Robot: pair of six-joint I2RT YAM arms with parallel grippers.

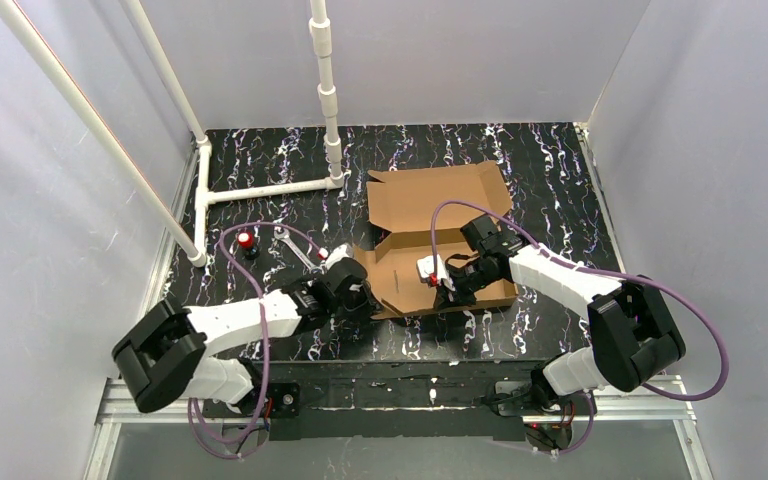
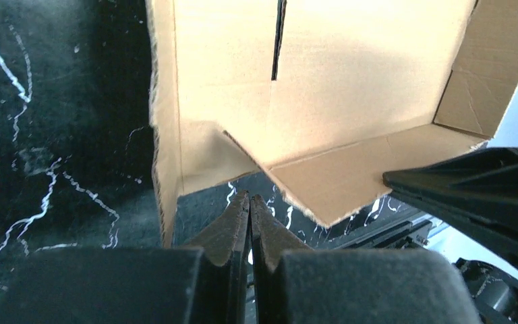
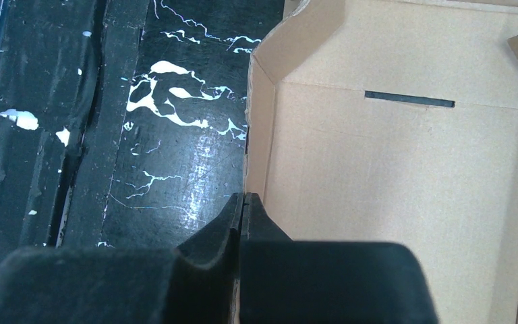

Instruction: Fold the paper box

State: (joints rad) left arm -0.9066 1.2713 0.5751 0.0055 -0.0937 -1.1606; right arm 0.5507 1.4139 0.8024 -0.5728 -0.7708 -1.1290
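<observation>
The left fingers (image 2: 231, 226), closed on nothing, sit at the near-left corner of the paper box (image 1: 438, 197). The right fingers (image 3: 221, 226) pinch its near wall. It lies on the tabletop (image 1: 550, 170), long axis left-right, lid open away.

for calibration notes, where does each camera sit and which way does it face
top external: above, behind the robot, looking down at table; left arm, right arm show
left wrist: on left arm, facing paper box corner; left gripper shows
right wrist: on right arm, facing box wall; right gripper shows
shared: all see the paper box
</observation>
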